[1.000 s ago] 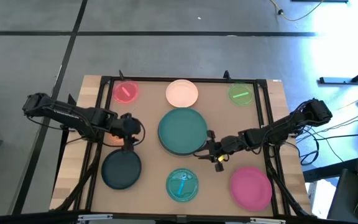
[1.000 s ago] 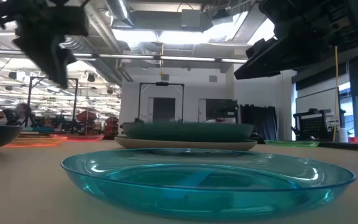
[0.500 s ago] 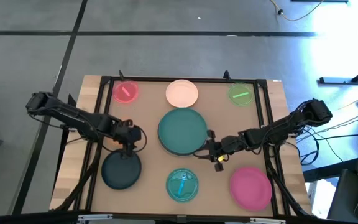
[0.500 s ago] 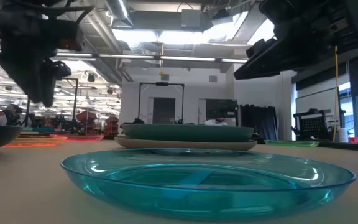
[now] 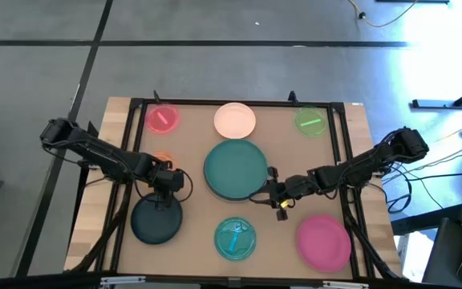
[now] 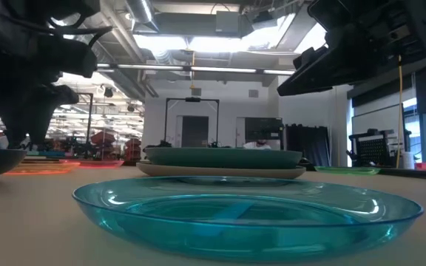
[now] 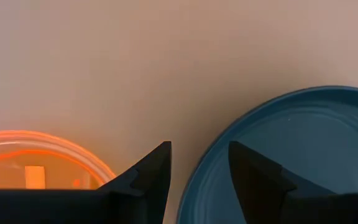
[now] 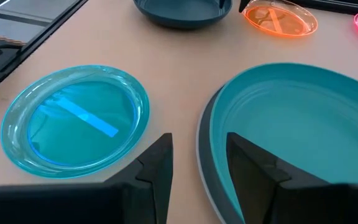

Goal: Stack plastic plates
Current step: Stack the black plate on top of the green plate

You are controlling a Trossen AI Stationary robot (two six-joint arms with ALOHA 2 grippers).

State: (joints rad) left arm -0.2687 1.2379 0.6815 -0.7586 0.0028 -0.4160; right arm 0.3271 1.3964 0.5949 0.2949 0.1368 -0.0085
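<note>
High view: left gripper (image 5: 164, 195) over navy plate (image 5: 156, 221) rim.

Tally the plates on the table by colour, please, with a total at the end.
Pink, small: 1
Pale pink: 1
Green: 1
Teal: 1
Grey, under the teal: 1
Orange: 1
Navy: 1
Light blue: 1
Magenta: 1
Total: 9
</note>
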